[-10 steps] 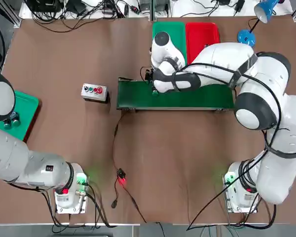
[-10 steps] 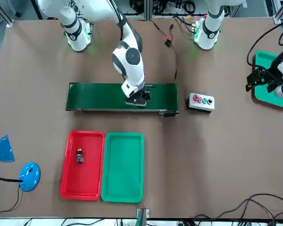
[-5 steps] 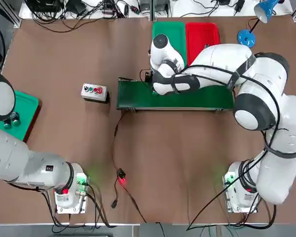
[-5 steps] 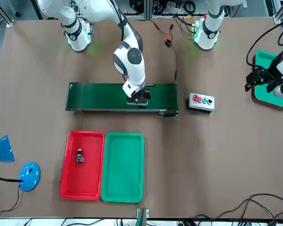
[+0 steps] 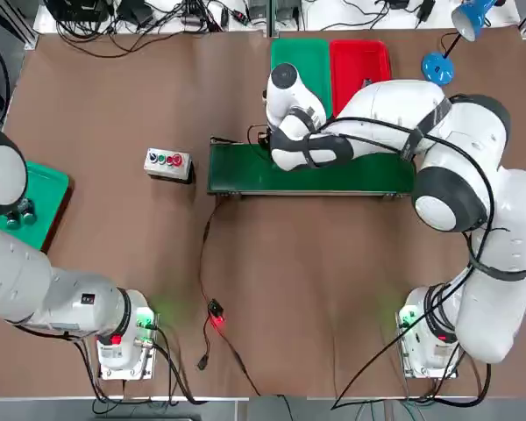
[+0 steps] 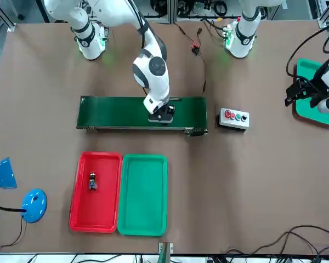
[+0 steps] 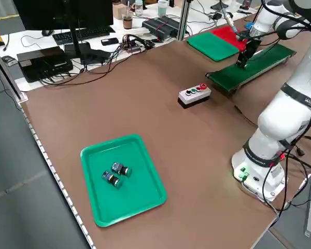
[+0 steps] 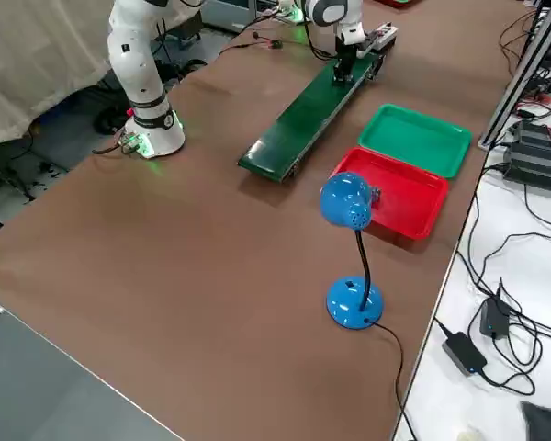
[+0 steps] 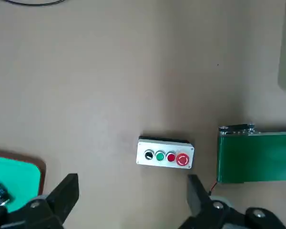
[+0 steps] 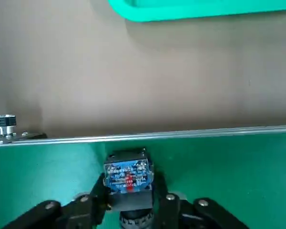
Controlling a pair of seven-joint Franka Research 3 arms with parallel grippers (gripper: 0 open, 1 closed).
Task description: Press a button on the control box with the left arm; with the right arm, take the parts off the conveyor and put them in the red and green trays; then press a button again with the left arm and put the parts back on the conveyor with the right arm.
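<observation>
no readable text on the control box (image 9: 165, 153), none on the conveyor (image 6: 126, 113) or trays (image 6: 96, 197)

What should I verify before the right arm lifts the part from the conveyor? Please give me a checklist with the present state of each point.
1. Right tool in place, one finger on each side of the part over the conveyor: ok.
2. Grip firm enough for lifting: cannot tell; the fingers are at the part, but firmness does not show.
3. Room in the red tray: ok, only one small part lies there.
4. Room in the green tray beside it: ok, nothing in it.
5. Left tool away from the conveyor: ok, it is open, over at the left-hand green tray.
</observation>
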